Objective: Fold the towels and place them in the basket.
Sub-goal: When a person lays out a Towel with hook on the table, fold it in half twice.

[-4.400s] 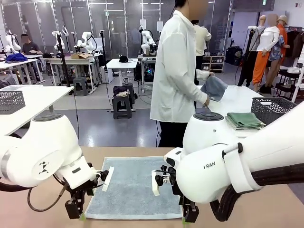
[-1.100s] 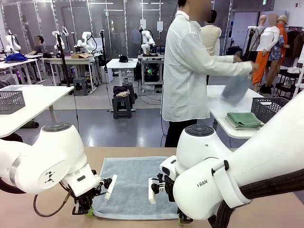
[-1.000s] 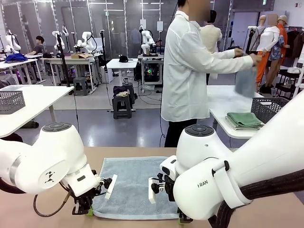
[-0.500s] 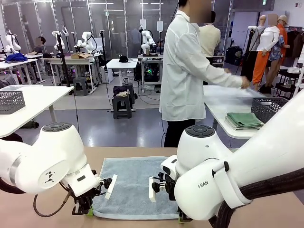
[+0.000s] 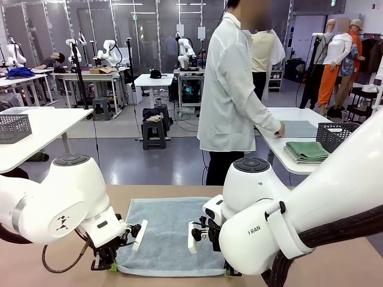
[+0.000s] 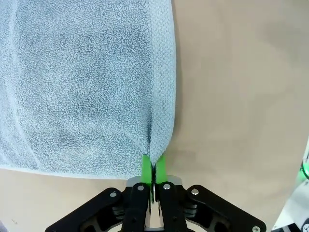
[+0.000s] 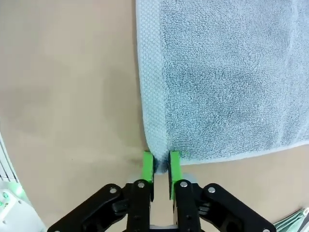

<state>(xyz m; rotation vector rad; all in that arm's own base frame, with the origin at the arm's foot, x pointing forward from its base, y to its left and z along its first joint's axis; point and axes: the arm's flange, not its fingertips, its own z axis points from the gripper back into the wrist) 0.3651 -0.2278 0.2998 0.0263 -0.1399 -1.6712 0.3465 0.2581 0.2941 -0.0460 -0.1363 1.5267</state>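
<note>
- Since the left gripper [image 6: 153, 170] has its green pads pressed together on only the tip of the grey-blue towel's [image 6: 82, 82] near corner, a lift could pull the thin hem out of the pinch. So little cloth sits between the pads that the towel's own weight might be enough.
- At the other near corner, the right gripper [image 7: 161, 163] has its pads a narrow gap apart on either side of the hem. I cannot tell whether they bite the cloth yet, and rising before they clamp would leave that corner on the tan table [image 7: 63, 72].
- If one corner comes up without the other, the towel would drag askew and the fold would land crooked.
- With the towel lying flat between the two arms, uneven height or pace between them could wrinkle the middle or make the near edge miss the far one.
- Both sets of fingertips sit right at the tabletop, so pressing any lower risks scraping the pads on it.
- The wire-mesh basket [image 5: 347, 134] stands well apart on a white side table [image 5: 276, 146], just beside a folded green towel [image 5: 308, 150], where a person [image 5: 230, 89] is working. A loosely folded towel could fall open on that carry, and the path would pass near the person.
</note>
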